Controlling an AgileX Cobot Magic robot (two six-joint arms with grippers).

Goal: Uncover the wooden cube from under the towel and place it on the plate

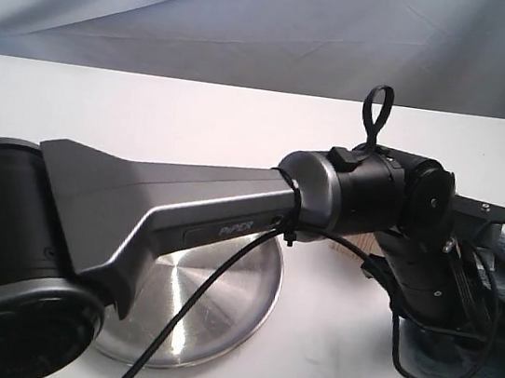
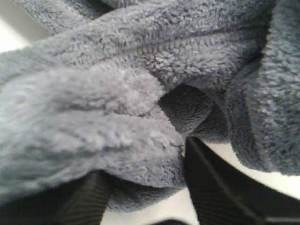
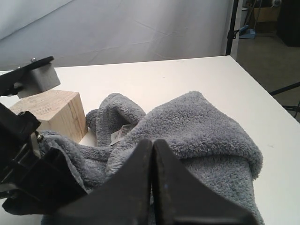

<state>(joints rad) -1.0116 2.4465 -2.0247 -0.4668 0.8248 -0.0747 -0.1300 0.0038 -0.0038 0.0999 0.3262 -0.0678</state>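
Left gripper (image 2: 145, 176): jaws apart around towel (image 2: 140, 56) fold, hold unclear | right gripper (image 3: 152, 146): closed, empty

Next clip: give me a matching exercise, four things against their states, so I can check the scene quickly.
Things:
1. wooden cube
2. towel
3. plate
4. right gripper

States:
a. shut, holding nothing
b. partly hidden behind the left arm
c. bunched up, fluffy blue-grey
d. uncovered, pale, standing on the table

Pairs: 1-d, 2-c, 3-b, 4-a
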